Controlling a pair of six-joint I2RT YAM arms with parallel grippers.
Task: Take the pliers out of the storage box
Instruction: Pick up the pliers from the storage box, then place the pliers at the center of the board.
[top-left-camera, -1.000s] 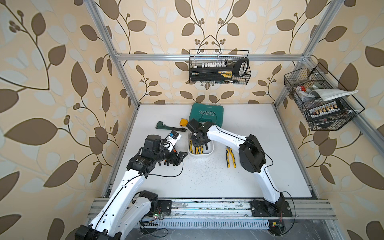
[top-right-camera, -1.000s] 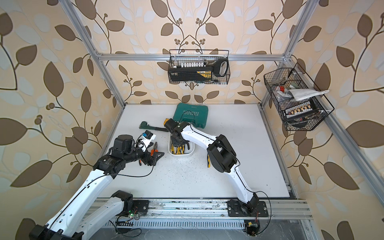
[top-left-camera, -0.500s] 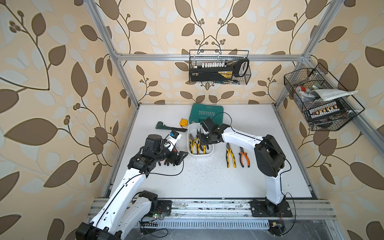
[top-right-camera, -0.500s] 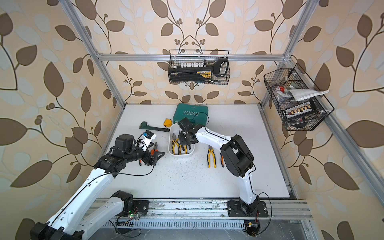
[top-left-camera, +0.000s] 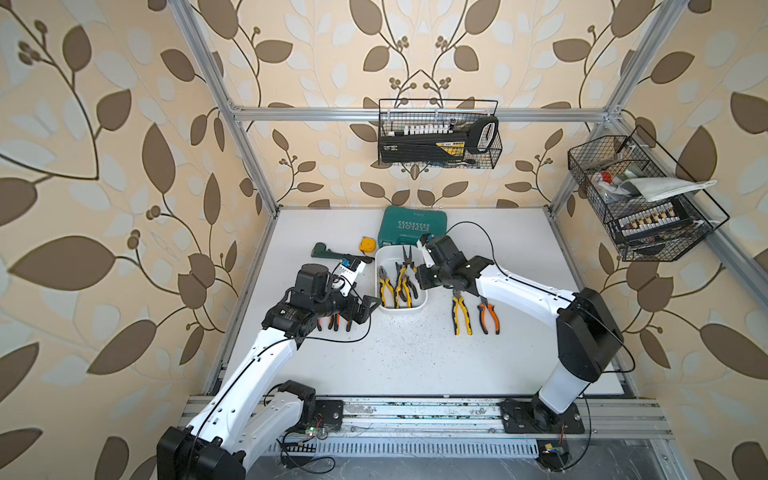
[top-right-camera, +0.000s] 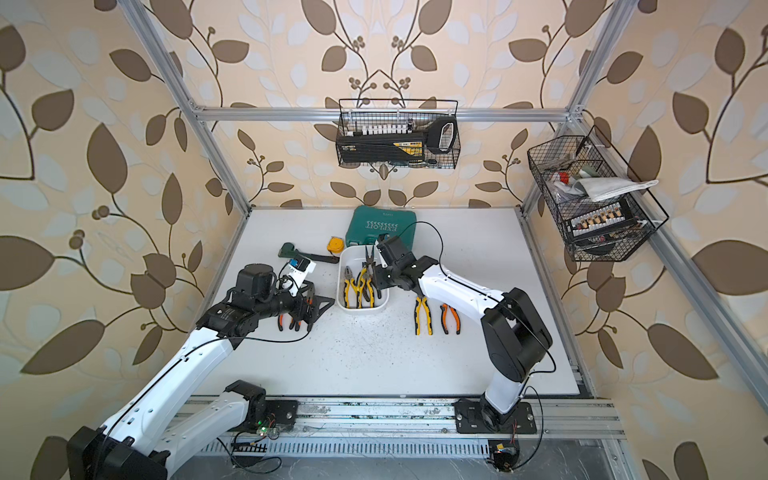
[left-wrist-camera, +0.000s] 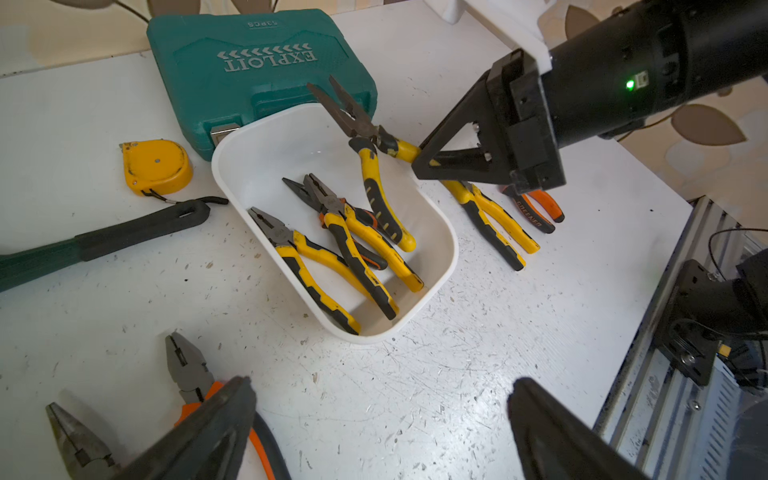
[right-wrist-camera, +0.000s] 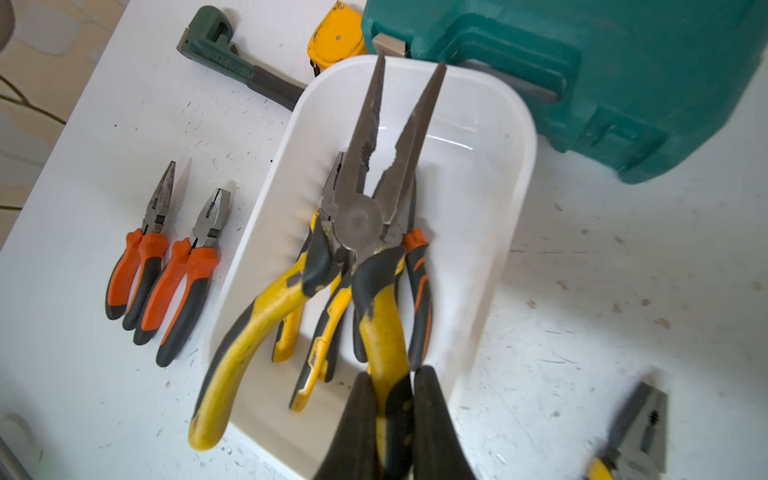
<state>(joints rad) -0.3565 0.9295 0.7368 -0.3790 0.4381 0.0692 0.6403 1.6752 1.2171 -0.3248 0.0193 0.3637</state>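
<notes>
While the right gripper (left-wrist-camera: 422, 162) is pinching only one yellow handle of the needle-nose pliers (right-wrist-camera: 357, 220), this tool hangs above the white storage box (right-wrist-camera: 511, 199) with its nose spread and the second handle (right-wrist-camera: 232, 353) loose. I think it can turn in the grip or slip, and the loose handle can catch the box wall or the three pliers (left-wrist-camera: 353, 257) lying inside. The left gripper (top-left-camera: 365, 309) stands wide open beside the box, near two orange-handled pliers (right-wrist-camera: 166, 270), holding nothing.
</notes>
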